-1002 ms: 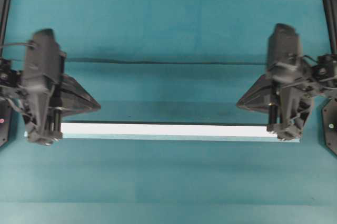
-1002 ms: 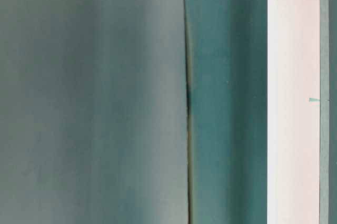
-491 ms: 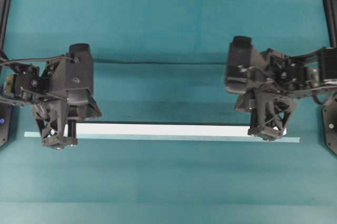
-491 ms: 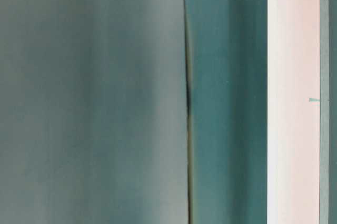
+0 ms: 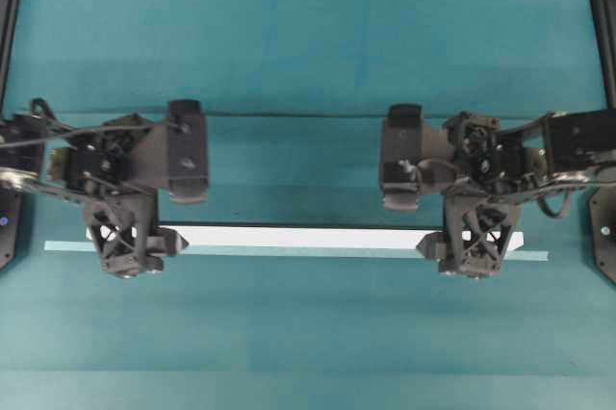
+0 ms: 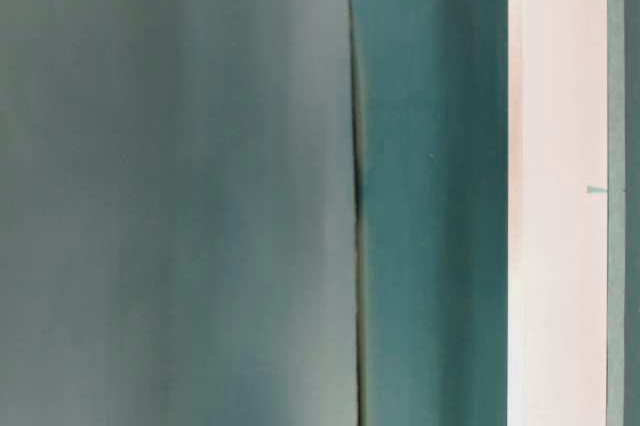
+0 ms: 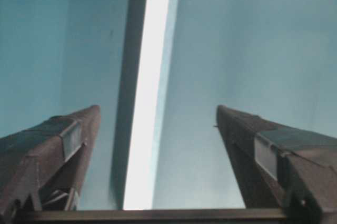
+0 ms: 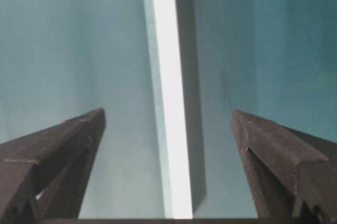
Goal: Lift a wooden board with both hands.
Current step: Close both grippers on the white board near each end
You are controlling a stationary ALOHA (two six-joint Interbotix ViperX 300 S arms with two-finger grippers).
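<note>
Both grippers, left gripper (image 5: 159, 240); right gripper (image 5: 435, 243), spread above wooden board (image 5: 298, 237).

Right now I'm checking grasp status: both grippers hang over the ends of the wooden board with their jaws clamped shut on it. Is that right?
Not quite. Both wrist views show the jaws spread wide: the left gripper and right gripper straddle the wooden board without touching it. The rest holds: in the overhead view each hangs over one end of the board.
</note>
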